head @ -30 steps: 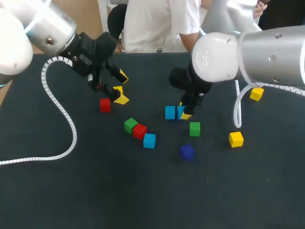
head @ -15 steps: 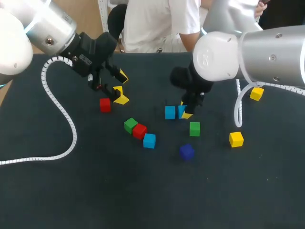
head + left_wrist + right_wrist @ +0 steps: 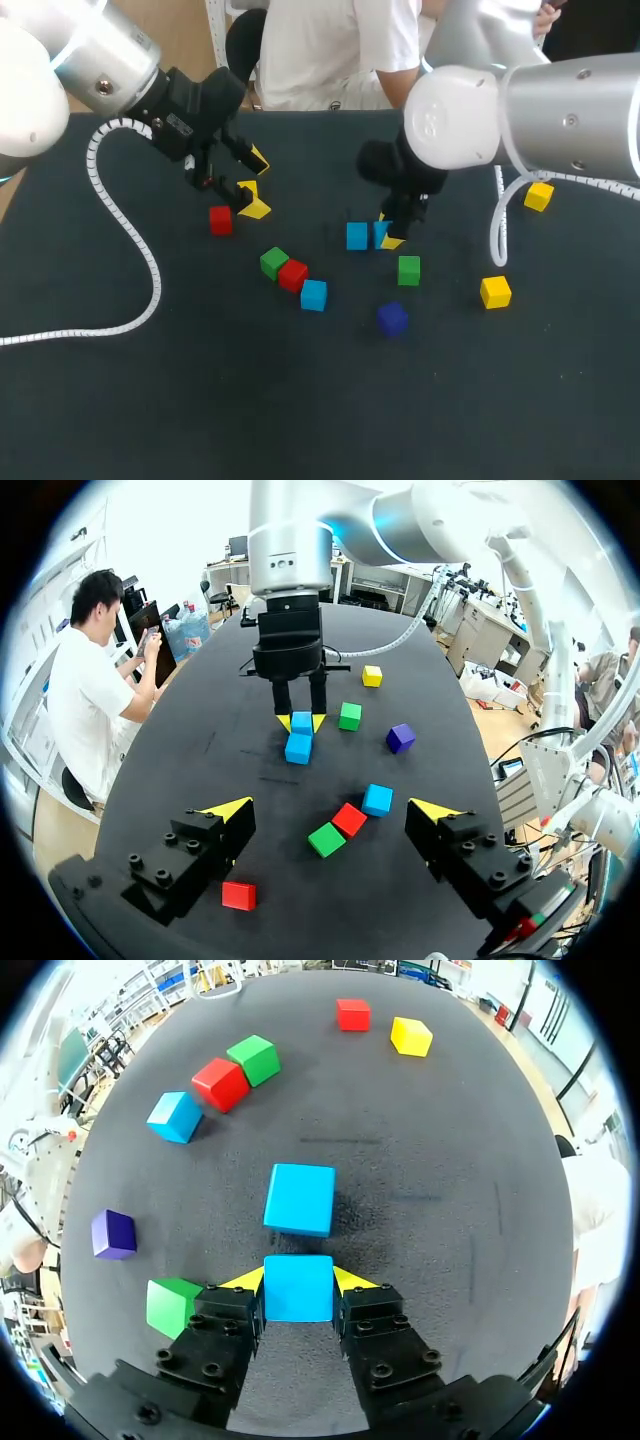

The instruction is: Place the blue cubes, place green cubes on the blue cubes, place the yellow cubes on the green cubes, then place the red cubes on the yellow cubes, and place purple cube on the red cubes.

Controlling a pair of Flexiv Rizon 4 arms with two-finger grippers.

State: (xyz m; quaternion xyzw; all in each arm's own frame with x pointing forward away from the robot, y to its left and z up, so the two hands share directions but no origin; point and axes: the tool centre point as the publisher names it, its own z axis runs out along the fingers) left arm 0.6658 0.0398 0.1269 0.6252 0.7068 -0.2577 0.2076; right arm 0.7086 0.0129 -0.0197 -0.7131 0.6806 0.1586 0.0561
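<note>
Blue cube [image 3: 298,1287] is clamped between the right jaws, both yellow-tipped fingers pressed against its sides, just right of centre in the upper half of the head view. A second blue cube [image 3: 356,236] lies just beside it, to its left, on the black bench [image 3: 200,400]. Lower in the frame lie a green cube [image 3: 408,270] and the purple cube [image 3: 392,318]. The left jaws stand spread wide in the upper left, grasping nothing, near a red cube [image 3: 220,220].

table [image 3: 300,400] | dark, matte top | flat, plain surface | far edge straight in head view
</note>
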